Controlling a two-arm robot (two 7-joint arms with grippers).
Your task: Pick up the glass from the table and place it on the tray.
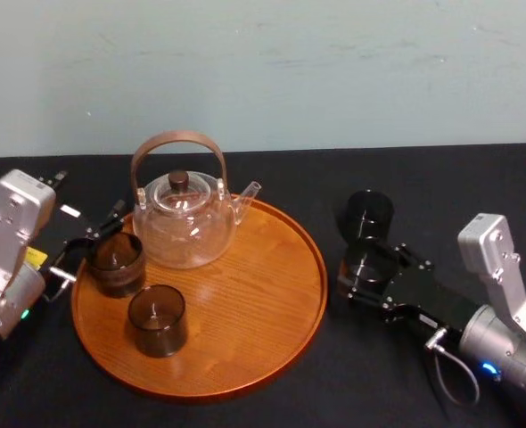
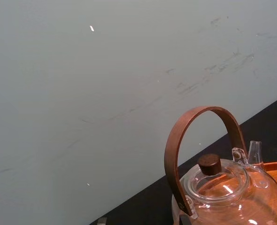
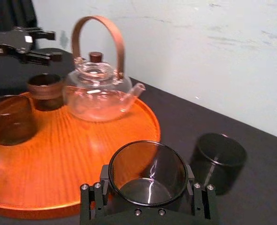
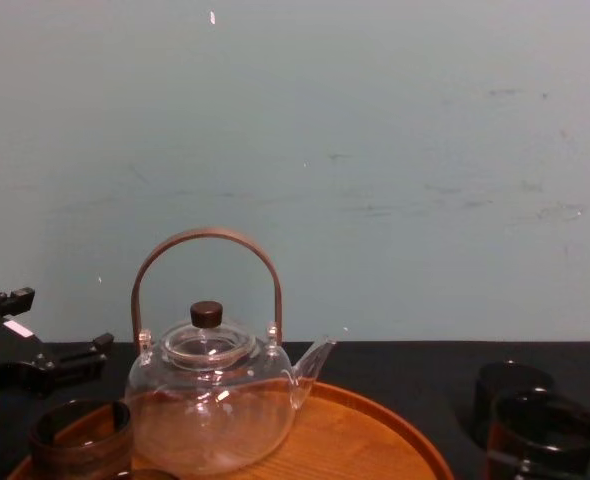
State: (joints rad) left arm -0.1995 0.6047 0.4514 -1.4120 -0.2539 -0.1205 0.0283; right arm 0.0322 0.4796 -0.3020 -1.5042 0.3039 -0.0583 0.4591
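A dark smoked glass stands just off the right rim of the round wooden tray, and my right gripper is shut on it. In the right wrist view the glass sits between the two black fingers, with the tray just ahead of it. Two more dark glasses stand on the tray's left part. My left gripper is open at the tray's left edge, close beside the farther of these two.
A glass teapot with a curved wooden handle occupies the back of the tray. Another dark glass stands on the black table just behind the held one. The tray's right half is bare wood. A pale wall closes off the far side.
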